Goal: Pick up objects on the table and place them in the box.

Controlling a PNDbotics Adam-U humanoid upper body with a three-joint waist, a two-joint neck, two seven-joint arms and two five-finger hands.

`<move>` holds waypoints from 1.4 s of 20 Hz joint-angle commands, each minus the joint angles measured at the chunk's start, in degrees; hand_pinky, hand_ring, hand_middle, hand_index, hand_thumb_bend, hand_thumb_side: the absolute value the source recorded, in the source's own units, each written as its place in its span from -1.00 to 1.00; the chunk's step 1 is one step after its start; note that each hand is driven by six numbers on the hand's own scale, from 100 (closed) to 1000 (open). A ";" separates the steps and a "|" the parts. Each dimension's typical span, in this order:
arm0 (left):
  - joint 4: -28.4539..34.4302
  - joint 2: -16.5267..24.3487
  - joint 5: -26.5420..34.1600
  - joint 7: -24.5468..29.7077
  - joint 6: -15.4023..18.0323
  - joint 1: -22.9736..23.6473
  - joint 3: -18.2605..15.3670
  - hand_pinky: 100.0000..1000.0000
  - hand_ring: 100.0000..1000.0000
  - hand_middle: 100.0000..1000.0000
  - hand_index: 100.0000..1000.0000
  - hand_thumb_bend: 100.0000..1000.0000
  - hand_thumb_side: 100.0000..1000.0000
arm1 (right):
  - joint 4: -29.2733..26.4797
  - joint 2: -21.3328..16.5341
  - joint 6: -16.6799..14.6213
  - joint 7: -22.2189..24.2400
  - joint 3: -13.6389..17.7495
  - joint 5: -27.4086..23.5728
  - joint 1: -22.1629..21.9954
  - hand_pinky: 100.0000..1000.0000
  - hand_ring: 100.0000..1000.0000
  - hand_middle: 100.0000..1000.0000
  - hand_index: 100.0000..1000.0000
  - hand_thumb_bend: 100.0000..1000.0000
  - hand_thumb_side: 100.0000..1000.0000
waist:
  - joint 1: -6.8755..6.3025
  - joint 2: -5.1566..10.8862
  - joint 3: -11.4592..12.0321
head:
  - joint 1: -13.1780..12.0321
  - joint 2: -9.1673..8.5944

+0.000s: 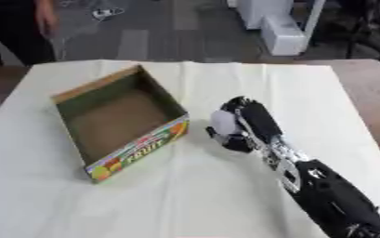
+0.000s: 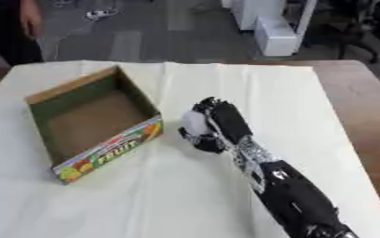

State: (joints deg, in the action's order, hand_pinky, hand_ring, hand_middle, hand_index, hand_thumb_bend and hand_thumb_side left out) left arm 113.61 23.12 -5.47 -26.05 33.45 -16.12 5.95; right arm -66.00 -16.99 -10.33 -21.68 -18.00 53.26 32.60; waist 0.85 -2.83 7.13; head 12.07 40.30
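With the cardboard box [image 1: 115,122] empty at nine o'clock, the robot's right hand [image 1: 245,122] curls around a pale rounded object [image 1: 223,123] just beside the box's near corner, the placing not yet done.

From my seat I look down on a wooden table [image 2: 363,116], brown and bare along its right side, most of it under a cream cloth [image 1: 185,195] creased with soft folds. Beyond the far edge I see a grey floor [image 1: 156,32] laid in large dull tiles. At the far right stands a white cabinet [image 1: 278,23] with a pale upright post beside it. On the far floor, toward the left, lies a small white thing with a thin cord trailing from it. The light is even and soft, casting only faint shadows.
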 commanded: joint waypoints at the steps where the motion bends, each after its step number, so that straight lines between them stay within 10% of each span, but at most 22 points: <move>1: 0.98 0.90 0.19 0.05 -0.04 -0.32 -0.08 0.27 0.20 0.50 0.64 -0.74 0.42 | -7.01 -2.08 1.66 3.41 -0.15 -2.94 1.31 -1.00 -1.00 -1.00 -1.00 -0.10 -0.70 | -0.09 0.97 -0.20 | -0.28 -0.01; 12: 0.98 0.87 0.17 -0.15 -0.02 -0.28 -0.15 0.28 0.21 0.50 0.64 -0.73 0.42 | -19.72 -3.72 5.31 10.82 -1.90 -8.54 6.29 -1.00 -1.00 -1.00 -1.00 -0.10 -0.72 | -0.04 1.08 -0.23 | 0.88 -0.17; 28: 0.98 -0.97 2.35 0.20 0.93 -4.82 0.44 0.32 0.24 0.50 0.64 -0.71 0.41 | -17.37 -3.25 2.70 12.86 -4.19 -10.30 12.35 -1.00 -1.00 -1.00 -1.00 -0.11 -0.70 | 0.72 0.11 2.99 | 1.16 -1.33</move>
State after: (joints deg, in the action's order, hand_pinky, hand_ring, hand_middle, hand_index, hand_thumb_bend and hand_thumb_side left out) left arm 113.62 22.05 -3.60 -25.94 34.13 -19.93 6.30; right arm -83.03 -19.66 -7.24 -8.75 -22.33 43.24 43.67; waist 1.81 -3.31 10.21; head 12.65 39.73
